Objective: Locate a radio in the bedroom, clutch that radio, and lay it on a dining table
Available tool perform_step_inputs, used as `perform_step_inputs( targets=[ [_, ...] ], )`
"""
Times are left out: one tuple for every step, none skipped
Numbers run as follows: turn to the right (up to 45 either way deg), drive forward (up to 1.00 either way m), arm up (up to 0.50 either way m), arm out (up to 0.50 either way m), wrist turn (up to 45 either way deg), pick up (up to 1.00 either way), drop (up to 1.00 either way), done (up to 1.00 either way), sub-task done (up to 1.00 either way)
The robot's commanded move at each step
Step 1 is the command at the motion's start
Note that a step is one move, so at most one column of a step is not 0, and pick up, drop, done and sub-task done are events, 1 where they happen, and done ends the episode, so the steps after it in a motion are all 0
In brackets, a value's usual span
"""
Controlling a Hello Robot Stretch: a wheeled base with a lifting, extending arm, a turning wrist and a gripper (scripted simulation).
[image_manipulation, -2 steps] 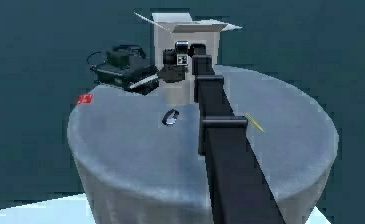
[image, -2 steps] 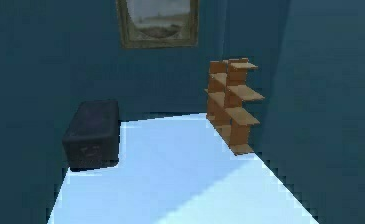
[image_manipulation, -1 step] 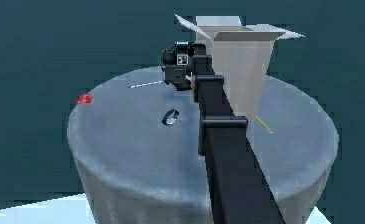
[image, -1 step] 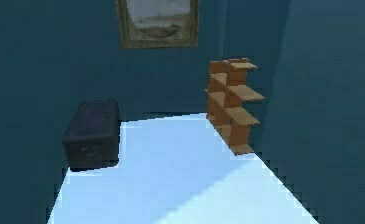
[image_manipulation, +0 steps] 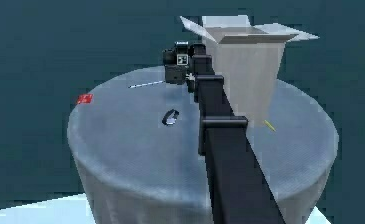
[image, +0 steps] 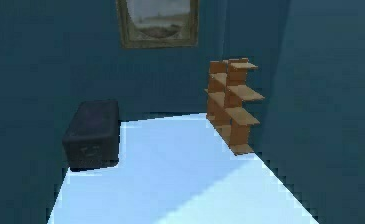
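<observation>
The fingers [image_manipulation: 166,56] are seen at the far rim of a round table [image_manipulation: 120,135], and neither their state nor whether anything is held or touched can be told. From the left, a red bit [image_manipulation: 85,99], a small dark thing [image_manipulation: 171,118] and an open box [image_manipulation: 245,60] are seen on the table, none nameable as a radio, so the radio's place cannot be told. The task is judged barely begun: finding, gripping and laying on a dining table are all left.
</observation>
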Motion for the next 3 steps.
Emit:
perform_step_inputs(
  targets=[
    [0.0,0.00,-0.04,0.00,0.0,0.00,0.00,0.00,0.00],
    [0.0,0.00,0.00,0.00,0.0,0.00,1.00,0.00,0.00],
    [0.0,0.00,0.00,-0.10,0.0,0.00,0.00,0.00,0.00]
  ],
)
